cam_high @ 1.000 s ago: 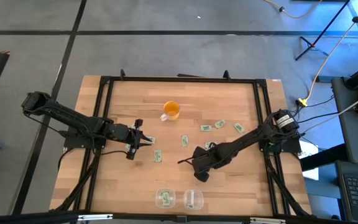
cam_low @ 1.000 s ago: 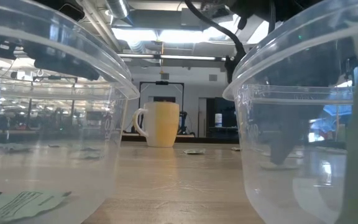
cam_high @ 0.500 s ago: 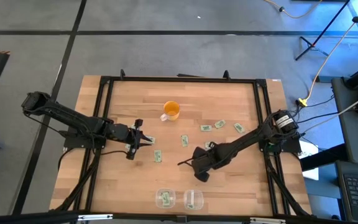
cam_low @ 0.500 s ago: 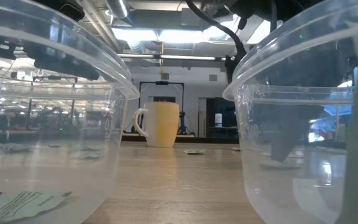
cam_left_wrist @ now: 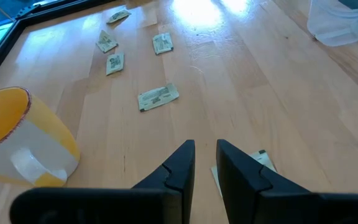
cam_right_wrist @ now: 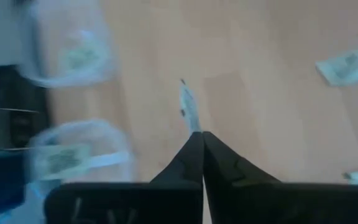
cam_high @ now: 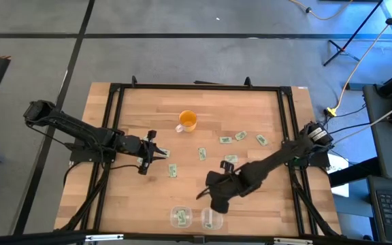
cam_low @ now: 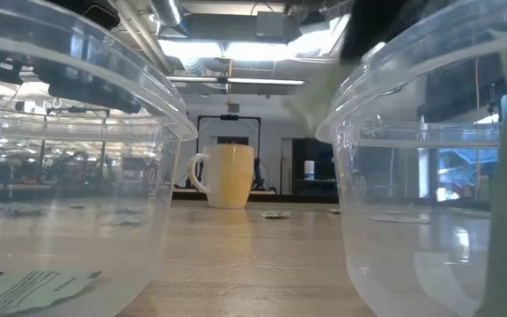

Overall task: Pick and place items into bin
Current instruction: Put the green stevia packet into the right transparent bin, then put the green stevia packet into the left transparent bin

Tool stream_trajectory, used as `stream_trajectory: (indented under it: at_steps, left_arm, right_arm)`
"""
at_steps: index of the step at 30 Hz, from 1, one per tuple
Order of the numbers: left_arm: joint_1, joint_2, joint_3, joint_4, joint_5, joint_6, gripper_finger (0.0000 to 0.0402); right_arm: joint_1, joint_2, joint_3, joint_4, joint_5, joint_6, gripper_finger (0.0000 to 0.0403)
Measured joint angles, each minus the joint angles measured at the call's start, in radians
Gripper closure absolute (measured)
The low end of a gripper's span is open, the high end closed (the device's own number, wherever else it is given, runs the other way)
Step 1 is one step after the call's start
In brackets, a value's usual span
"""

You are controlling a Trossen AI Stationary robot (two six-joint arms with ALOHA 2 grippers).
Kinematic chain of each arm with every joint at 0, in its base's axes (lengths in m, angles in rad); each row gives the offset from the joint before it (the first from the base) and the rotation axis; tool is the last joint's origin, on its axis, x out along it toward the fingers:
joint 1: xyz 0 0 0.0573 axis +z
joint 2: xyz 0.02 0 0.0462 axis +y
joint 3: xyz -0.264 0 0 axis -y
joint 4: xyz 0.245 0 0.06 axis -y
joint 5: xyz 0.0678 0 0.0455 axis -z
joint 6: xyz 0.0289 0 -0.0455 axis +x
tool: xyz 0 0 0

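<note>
Packet (cam_right_wrist: 189,107) sits pinched edge-on by one end in your right gripper (cam_right_wrist: 202,134), fingers clenched on it, at the lower centre of the high view just above the two clear plastic bins (cam_high: 205,212). It looks feather-light, thin and floppy with a slick printed skin (pale green and white), so nip a short edge firmly and expect it to flutter. More packets (cam_high: 226,140) lie flat on the smooth wooden table (cam_high: 264,102), right of the glossy orange cup (cam_high: 188,120). Your left gripper (cam_left_wrist: 205,149) waits centre-left, fingers slightly parted and empty, one packet just beside it
</note>
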Motion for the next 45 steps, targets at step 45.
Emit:
stream_trajectory:
  at_steps: [45]
  left_arm:
    - [-0.002, 0.0, 0.0, 0.0, 0.0, 0.017, 0.034]
  right_arm:
    - [0.161, 0.123, 0.012, 0.112, -0.051, 0.209, 0.0302]
